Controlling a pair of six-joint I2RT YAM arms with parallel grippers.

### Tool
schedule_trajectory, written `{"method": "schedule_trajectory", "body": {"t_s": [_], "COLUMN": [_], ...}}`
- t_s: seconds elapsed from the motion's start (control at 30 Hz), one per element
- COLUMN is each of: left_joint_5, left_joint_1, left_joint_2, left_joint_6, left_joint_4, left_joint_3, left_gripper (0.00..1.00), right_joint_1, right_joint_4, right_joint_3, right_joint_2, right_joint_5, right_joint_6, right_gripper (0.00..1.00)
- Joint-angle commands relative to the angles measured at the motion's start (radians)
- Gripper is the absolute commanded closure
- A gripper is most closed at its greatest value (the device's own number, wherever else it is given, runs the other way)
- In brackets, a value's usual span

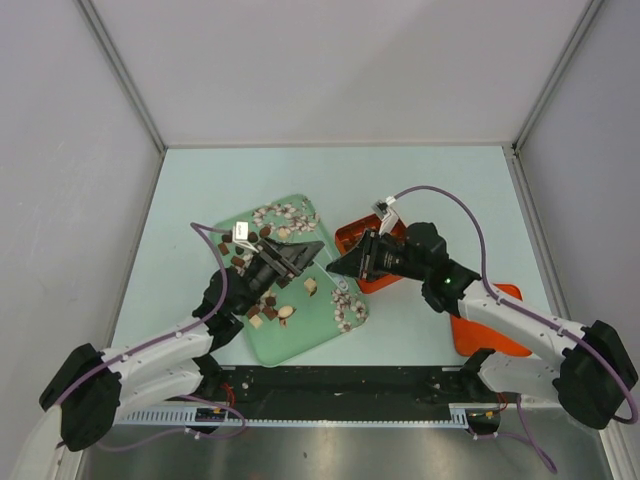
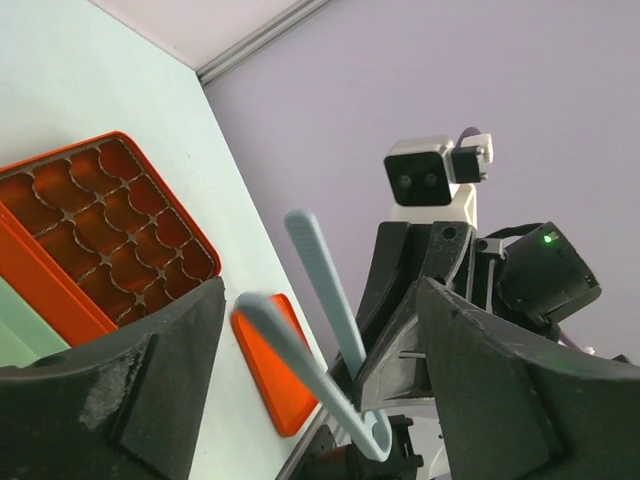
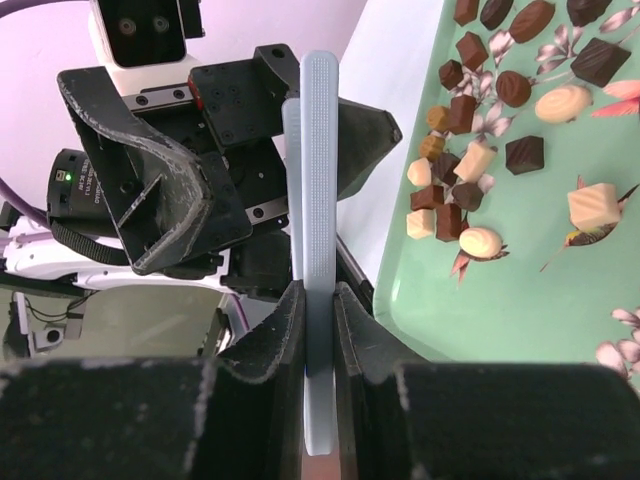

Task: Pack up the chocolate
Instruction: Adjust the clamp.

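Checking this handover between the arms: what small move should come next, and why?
Probably close the left gripper on the tongs, so the right can then let go. The right gripper has its jaws shut on the tongs; the left's jaws stand open either side of them, so only the right holds them. The chocolates lie on the tray, and the box cells in view are empty.

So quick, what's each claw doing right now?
Left claw: open, holding nothing.
Right claw: closed on the pale blue tongs.
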Motion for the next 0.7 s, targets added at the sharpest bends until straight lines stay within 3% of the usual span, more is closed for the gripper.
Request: {"method": "schedule_trajectory", "body": {"t_s": [0.0,0.23,0.37,0.53,0.67], "left_joint_5": [-0.032,-0.081,-0.1,-0.118,-0.143], "left_joint_1": [0.005,0.007,0.005,0.007,0.007], "left_joint_2": [0.009,-0.005,-0.025,-0.053,-0.068], "left_joint_6": [-0.022,-0.071,-0.099,-0.13,-0.162], "left_joint_4": [0.083,0.016,-0.038,-0.092,-0.154], "left_joint_3": [0.047,0.044,0.041,0.035,0.04], "left_gripper": [0.23,0.44,0.63,0.78,0.88], "right_joint_1": [-0.014,-0.018,-0.017,-0.015,-0.014], "right_joint_4": [0.082,0.08,0.088,0.091,0.068], "right_joint_3": [-0.003,-0.008,-0.008,-0.008,-0.008], "right_joint_2": [0.017,0.046,0.064,0.068,0.046], "right_joint_5": [-0.073,-0.101,-0.118,-0.112,-0.086], "right_joint_6": [0.036,0.036,0.041,0.036,0.007], "right_gripper": [1.0,1.0,1.0,1.0,0.82]}}
